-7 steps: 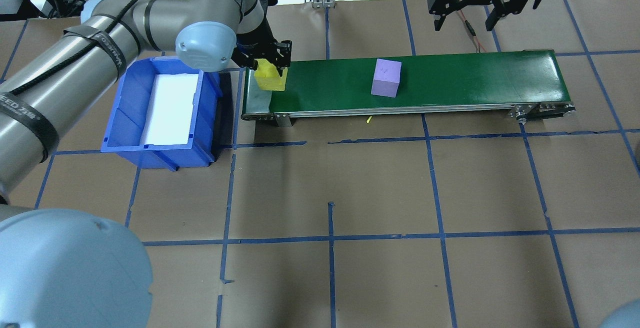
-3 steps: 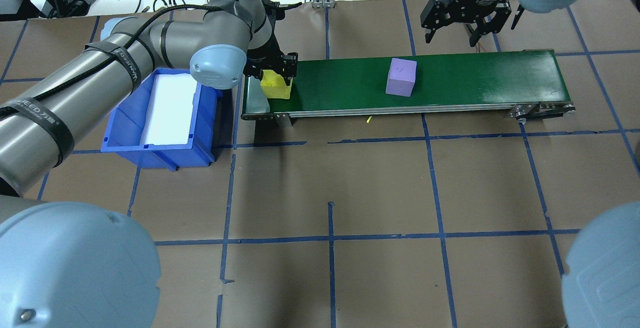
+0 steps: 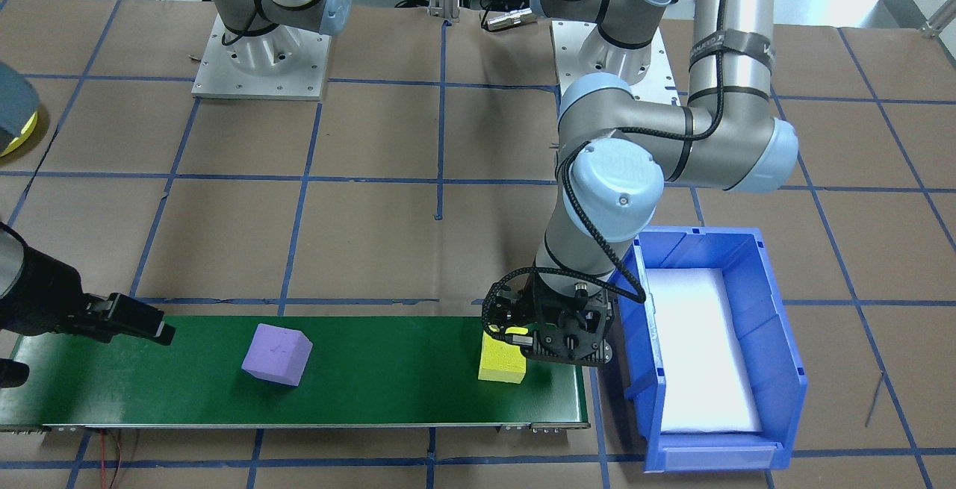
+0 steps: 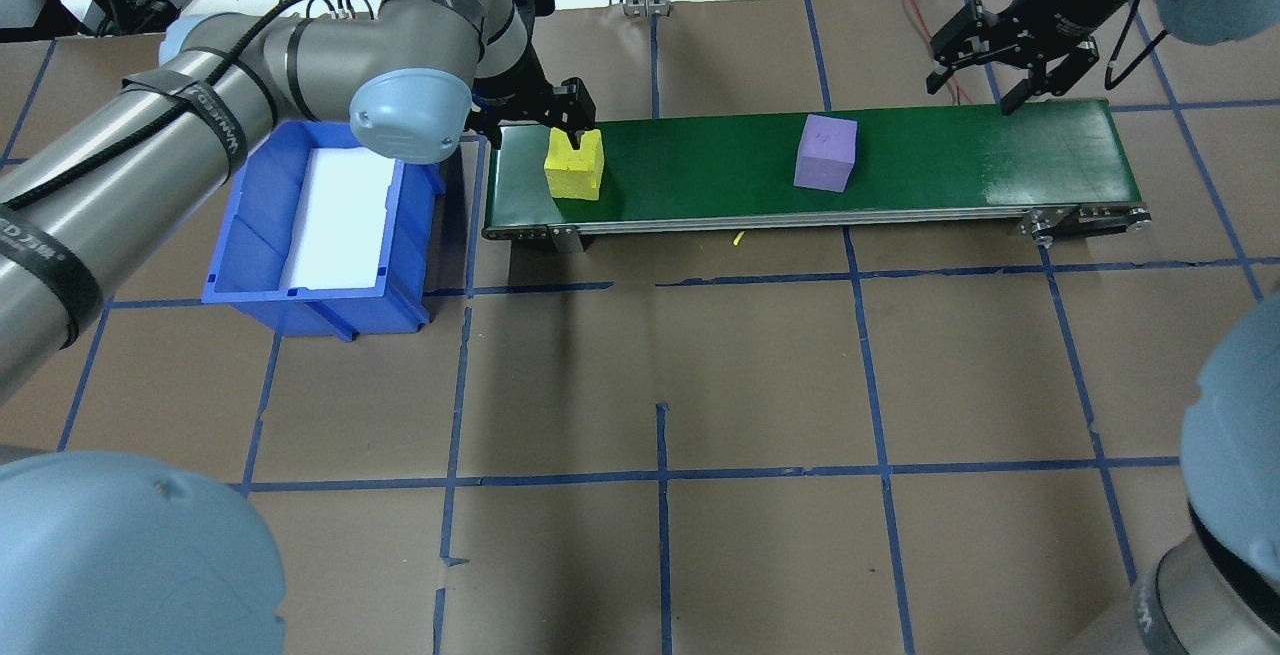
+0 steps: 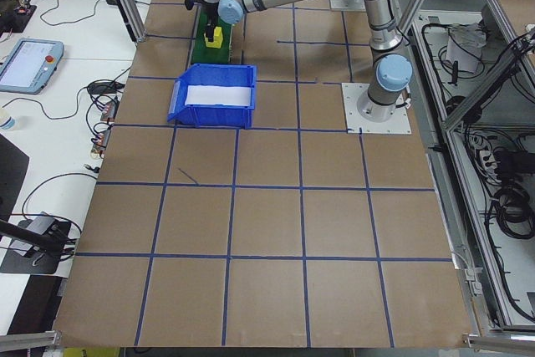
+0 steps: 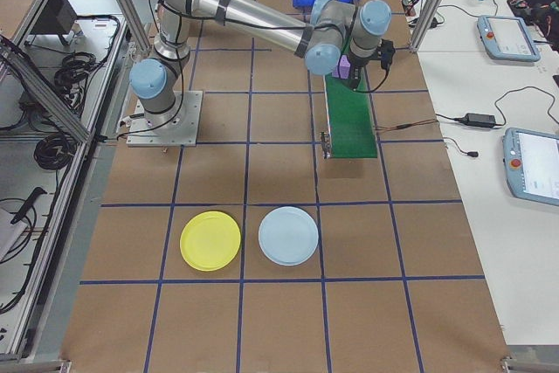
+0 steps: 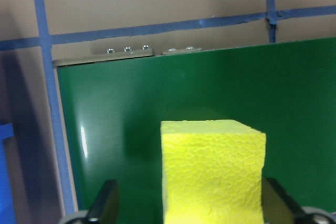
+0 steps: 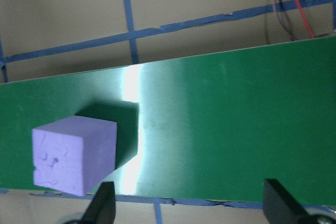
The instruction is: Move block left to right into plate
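Between the L jaws, spread wide, sits the yellow block point(image 7: 212, 171); right fingertip is up against its side, left one stands clear in the wrist view, so no grip; left gripper point(image 4: 560, 120) hangs just over it at the belt's L end. Right gripper point(image 4: 1010, 60) is open too, empty, above the belt's far-R edge; purple block point(image 4: 826, 153) lies on the green conveyor point(image 4: 950, 150) about mid-belt, well short of those jaws.

Step in hand, I'd judge: blocks set on belt, riding L to R. Next calls for R arm to drop over the purple block once near, close on it, carry it to the yellow plate point(image 6: 210, 240); plate lies on the table well apart from the belt, beside a pale blue plate point(image 6: 289, 236).

Surface: brown paper table point(image 4: 760, 375) w/ blue tape grid; blue bin point(image 4: 320, 225) w/ white liner just beside belt's L end. Room: alu frame, cables, teach pendants point(image 6: 502, 37) on side benches.
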Controlling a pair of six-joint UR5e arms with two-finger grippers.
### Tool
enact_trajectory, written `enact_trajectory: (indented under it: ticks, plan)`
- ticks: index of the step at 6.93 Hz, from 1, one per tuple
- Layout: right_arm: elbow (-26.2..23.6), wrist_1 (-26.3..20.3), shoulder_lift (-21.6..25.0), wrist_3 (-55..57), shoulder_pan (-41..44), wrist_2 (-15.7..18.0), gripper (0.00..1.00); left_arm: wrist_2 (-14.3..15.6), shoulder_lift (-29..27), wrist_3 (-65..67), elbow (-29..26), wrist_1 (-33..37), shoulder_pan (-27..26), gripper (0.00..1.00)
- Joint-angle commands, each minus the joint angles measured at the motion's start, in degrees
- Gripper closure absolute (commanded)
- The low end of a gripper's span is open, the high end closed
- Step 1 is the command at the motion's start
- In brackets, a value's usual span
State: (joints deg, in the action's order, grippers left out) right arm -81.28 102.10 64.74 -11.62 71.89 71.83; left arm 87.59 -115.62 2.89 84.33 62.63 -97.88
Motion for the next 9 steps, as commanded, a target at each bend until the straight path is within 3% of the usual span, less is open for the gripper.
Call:
enact_trajectory:
  ticks: [1,5,9]
  plan:
    - [-1.33,0.03,-1.98,-5.77,-4.47,-1.07,0.00,2.85,8.35,-0.34,0.91,8.16,3.90,0.00]
    - [-2.92,1.08,-1.37,-5.61,-4.48,-1.16,0.00,3.03,24.96,-0.34,4.08,26.97,6.73,0.00]
    - [-3.10,1.08,-1.46,-5.70,-4.48,-1.16,0.00,4.96,26.06,-0.34,3.91,27.73,7.00,0.00]
